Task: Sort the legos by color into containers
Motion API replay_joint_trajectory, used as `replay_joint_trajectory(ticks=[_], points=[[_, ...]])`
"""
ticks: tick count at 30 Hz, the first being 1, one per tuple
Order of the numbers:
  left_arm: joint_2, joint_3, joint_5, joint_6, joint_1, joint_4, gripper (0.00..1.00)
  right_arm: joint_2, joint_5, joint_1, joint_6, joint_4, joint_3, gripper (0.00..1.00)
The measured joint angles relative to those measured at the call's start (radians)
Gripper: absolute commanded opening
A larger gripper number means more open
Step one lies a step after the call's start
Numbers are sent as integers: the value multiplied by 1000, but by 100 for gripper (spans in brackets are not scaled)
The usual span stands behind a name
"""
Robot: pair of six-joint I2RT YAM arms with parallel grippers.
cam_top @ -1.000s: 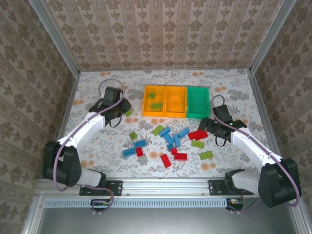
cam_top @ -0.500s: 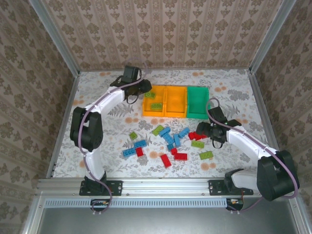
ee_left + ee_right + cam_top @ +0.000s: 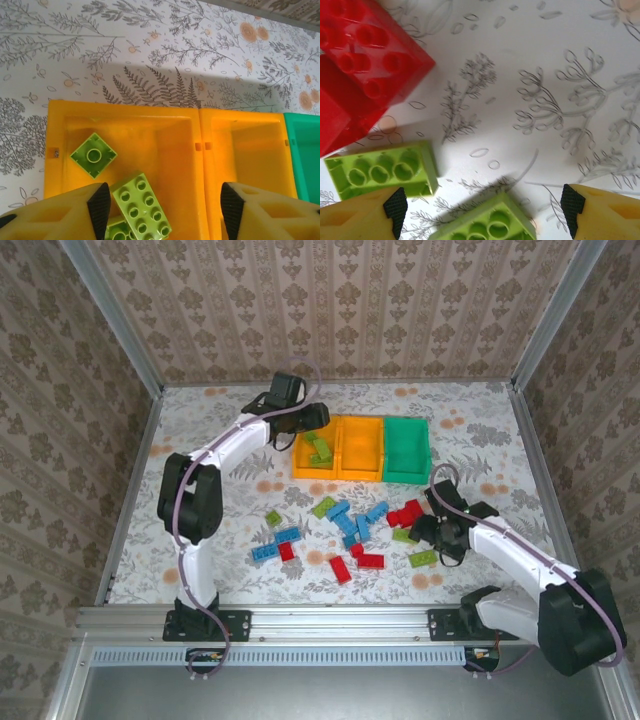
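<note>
Legos in lime, blue and red lay scattered on the table, on the near side of the left orange-yellow container. Inside that container lay lime bricks. Above it hung the left gripper, fingers spread, holding nothing. Well to the container's right and nearer, the right gripper stood spread over a lime brick beside a red one.

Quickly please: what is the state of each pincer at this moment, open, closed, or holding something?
Left pincer: open, holds nothing, above the orange bin.
Right pincer: open, holds nothing, above a lime brick.
</note>
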Motion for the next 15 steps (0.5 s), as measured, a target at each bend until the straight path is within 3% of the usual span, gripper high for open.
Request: replay_joint_trajectory(ticks=[7, 15], points=[[-34, -18, -38, 41, -14, 1, 76, -58, -34, 21, 152, -39, -36, 81], [-154, -116, -83, 108, -18, 9, 100, -5, -63, 74, 281, 0, -60, 79]])
